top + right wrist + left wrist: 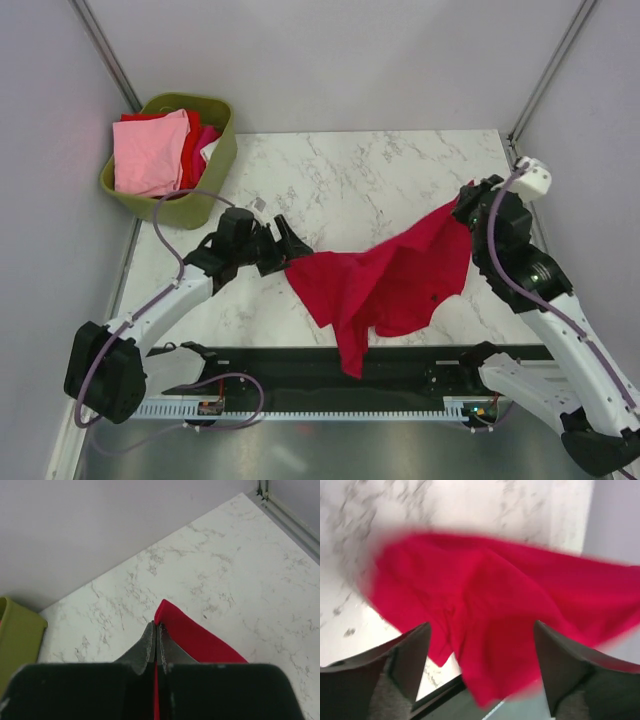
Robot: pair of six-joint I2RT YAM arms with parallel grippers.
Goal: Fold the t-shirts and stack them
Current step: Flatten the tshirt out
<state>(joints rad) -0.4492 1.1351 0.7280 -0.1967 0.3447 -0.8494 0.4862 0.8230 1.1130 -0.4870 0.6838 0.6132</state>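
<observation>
One light pink cloth t-shirt (148,155) lies on top in the olive-green plastic basket (224,150), at ten o'clock from the middle of the white marble-patterned table (370,170). The left gripper (292,250) stands wide open and holds nothing, its tips just beside the nine o'clock edge of the crimson red cloth t-shirt (390,280). That shirt sags across the table, one tail over the six o'clock edge. Its three o'clock corner is raised, pinched in the tightly closed right gripper (465,208).

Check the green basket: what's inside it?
A pink shirt lies on top in the basket, with red cloth showing beside it. Whatever lies beneath them is covered.
</observation>
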